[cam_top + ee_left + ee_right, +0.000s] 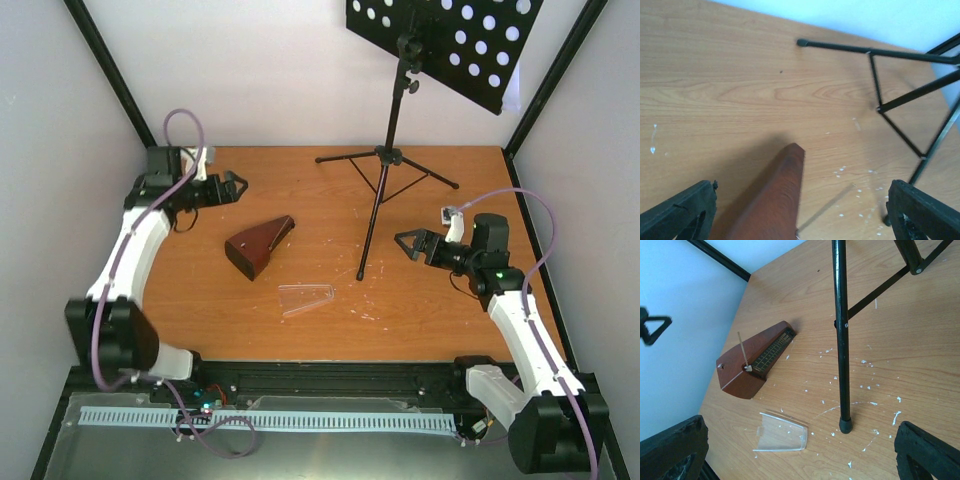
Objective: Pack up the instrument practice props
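Red-brown metronome [258, 246] lies on its side on the tabletop [300, 180], clear cover [306, 298] apart, probably awaiting refitting; my left hand [238, 187] and right hand [404, 246] hover spread, empty.

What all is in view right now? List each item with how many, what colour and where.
metronome: one, red-brown, lying on its side, left of the table's middle
cover: one, clear, flat on the table, apart from the metronome on its near side
music stand: one, black, standing on three legs at the back, right of middle
flecks: several, white, scattered around the stand's near foot
table: one, orange-brown wood, under everything
left arm: one, white and black, along the left edge
right arm: one, white and black, along the right edge
left hand: one, black, open, holding nothing, beyond the metronome
right hand: one, black, open, holding nothing, right of the stand's near foot
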`<state>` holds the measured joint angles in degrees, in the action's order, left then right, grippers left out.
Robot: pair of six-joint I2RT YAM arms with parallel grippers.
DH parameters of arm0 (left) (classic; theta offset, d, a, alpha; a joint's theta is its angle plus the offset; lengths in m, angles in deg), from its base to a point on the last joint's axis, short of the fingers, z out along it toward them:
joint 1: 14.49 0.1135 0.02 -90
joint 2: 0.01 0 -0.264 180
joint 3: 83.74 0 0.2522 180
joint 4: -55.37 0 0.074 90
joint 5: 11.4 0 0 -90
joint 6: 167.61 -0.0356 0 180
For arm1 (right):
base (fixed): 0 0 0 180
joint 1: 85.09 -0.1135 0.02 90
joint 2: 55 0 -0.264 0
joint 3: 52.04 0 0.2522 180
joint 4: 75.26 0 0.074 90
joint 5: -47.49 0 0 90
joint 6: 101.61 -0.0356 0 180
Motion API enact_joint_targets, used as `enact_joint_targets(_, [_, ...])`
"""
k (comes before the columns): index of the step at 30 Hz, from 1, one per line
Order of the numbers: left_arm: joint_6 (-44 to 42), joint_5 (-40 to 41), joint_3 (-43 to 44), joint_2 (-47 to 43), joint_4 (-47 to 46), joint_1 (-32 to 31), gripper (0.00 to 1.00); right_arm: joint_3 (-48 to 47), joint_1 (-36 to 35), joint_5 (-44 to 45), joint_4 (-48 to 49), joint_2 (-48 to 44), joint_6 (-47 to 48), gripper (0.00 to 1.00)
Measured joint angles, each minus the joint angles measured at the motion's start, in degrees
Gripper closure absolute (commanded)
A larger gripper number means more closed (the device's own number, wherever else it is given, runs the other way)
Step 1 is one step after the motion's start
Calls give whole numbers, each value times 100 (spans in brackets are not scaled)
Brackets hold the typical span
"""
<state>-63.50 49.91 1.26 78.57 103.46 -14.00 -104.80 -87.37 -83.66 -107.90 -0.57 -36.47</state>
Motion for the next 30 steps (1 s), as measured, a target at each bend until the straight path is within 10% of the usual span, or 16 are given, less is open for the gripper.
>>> enact_joint_targets(12, [-739, 350, 1117, 3040, 586, -1071, 1, 92, 0, 48, -304, -492, 55, 0])
enact_joint_targets(30, [-1456, 907, 1543, 3646, 844, -1569, 2, 94, 0, 151, -509, -533, 188, 0])
